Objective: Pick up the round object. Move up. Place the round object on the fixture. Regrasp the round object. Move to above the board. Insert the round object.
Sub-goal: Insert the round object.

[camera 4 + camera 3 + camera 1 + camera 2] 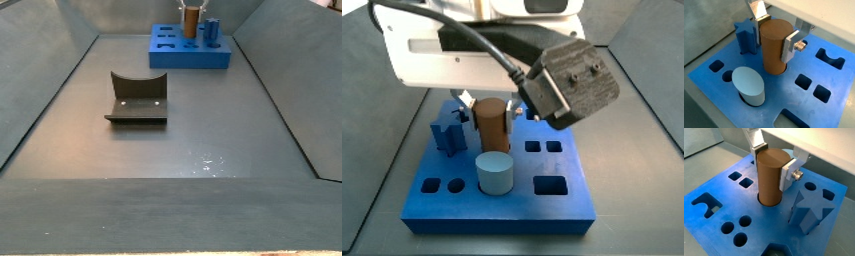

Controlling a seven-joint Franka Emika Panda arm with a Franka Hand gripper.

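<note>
The round object (773, 47) is a brown-orange cylinder peg, standing upright with its lower end inside a round hole of the blue board (784, 97). My gripper (774, 36) is shut on the peg's upper part, one silver finger on each side. Both wrist views show this; the peg (769, 180), gripper (774, 163) and board (757, 235) appear there too. In a side view the peg (490, 125) stands in the board (502, 215) under the gripper (492, 103). The fixture (136, 98) sits on the grey floor, well apart from the board (187, 58).
A pale white-green cylinder (749, 86) stands in the board close beside the peg, also seen in a side view (493, 172). A dark blue star-shaped upright piece (746, 36) stands on the peg's other side (809, 210). Several open cut-outs surround them. Grey sloped walls enclose the floor.
</note>
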